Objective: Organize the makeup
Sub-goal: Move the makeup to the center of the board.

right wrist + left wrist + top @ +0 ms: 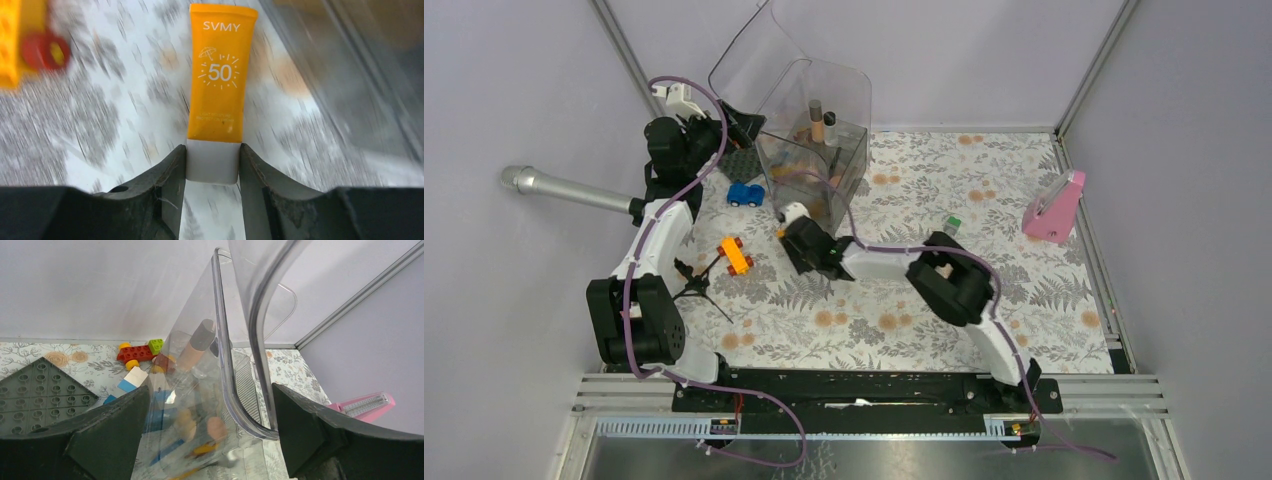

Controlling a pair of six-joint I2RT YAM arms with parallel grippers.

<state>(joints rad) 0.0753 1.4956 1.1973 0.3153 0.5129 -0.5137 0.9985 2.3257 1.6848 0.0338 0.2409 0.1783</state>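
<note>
Sunscreen tube (220, 75), orange with a white cap, sits pinched by that cap in my right gripper (212, 161). The jaws are closed to just the cap's width, one finger flat on each side, and the body points straight out ahead of them. I judge the step in hand to be the carry: the pick-up is made, the drop-off not yet. Whether the sunscreen tube is clear of the floral cloth (125, 125) beneath it I cannot tell, since that ground is blurred. The next move calls for carrying the tube away from the clear organiser box (816, 160), which stands just beside my right wrist in the top view. Then I set the tube down on the cloth to the right, away from the box and the grey-capped sticks (816, 115) standing upright inside. My left gripper (210, 440) is at the box's left side with its jaws spread wide. The curved edge of the clear lid (250, 340) runs between them, nearer one finger, and I cannot tell whether it touches. Further out, a green-capped tube (951, 225) lies on the cloth, well apart from the box, so more makeup is left to sort. A blue toy car (744, 194), an orange toy car (735, 256) and a silver microphone (564, 188) are not mine to sort.
</note>
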